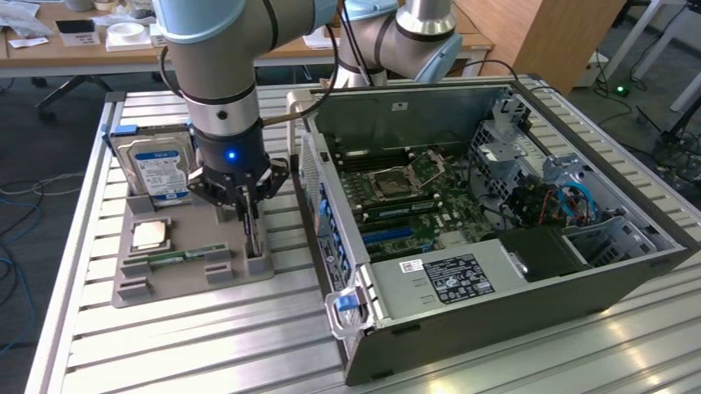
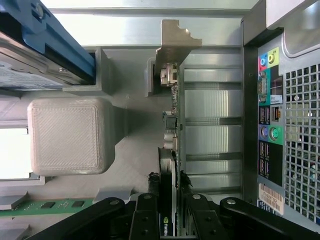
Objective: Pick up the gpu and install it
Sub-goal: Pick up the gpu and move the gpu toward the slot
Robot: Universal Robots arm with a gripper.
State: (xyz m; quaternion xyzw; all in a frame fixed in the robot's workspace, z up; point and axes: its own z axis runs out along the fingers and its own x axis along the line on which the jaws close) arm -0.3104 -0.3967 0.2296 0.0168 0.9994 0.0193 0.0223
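End effector [image 1: 249, 215] is closed narrow: I hold the graphics card [image 2: 171, 130] by its top edge, directly under me, standing in the grey holder [image 1: 176, 283], long axis parallel to the computer case [image 1: 493, 295].

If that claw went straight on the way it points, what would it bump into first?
The graphics card: the gripper clamps its top edge as it stands upright in the gray holder. Beyond the card, probably the holder itself.

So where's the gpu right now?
The gpu stands on edge in the grey holder on the exterior view's left, between the hard drive and the open computer case, with the gripper closed around it.
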